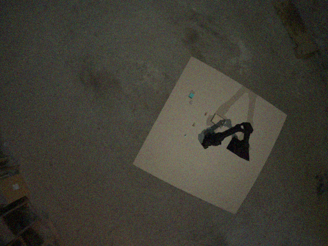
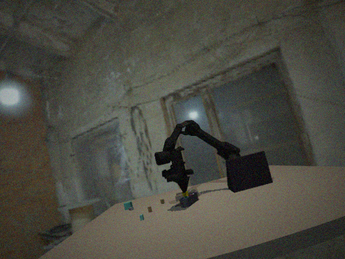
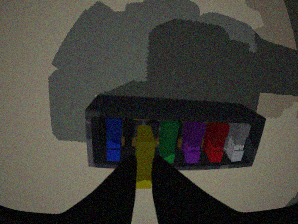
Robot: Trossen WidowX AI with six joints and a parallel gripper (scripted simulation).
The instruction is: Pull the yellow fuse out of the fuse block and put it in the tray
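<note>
In the wrist view a dark fuse block [image 3: 174, 107] holds a row of fuses: blue [image 3: 113, 140], green [image 3: 169, 140], purple [image 3: 193, 141], red [image 3: 216, 141] and white [image 3: 236, 143]. The yellow fuse [image 3: 143, 144] stands between blue and green. My gripper [image 3: 144, 163] [image 2: 185, 191] is shut on its near end, pointing straight down over the block [image 2: 189, 200]. The yellow fuse [image 2: 185, 193] shows just under the fingertips, at the block's top. A small pale tray [image 1: 217, 117] lies close beside the arm [image 1: 227, 132] in the overhead view.
The pale table [image 1: 183, 170] [image 2: 256, 218] also carries a teal cube [image 1: 191, 95] [image 2: 128, 205], two small brown cubes [image 2: 149, 209] [image 2: 162, 201] and a tiny teal piece [image 2: 142, 217]. The arm's dark base box [image 2: 248, 171] stands right of the block.
</note>
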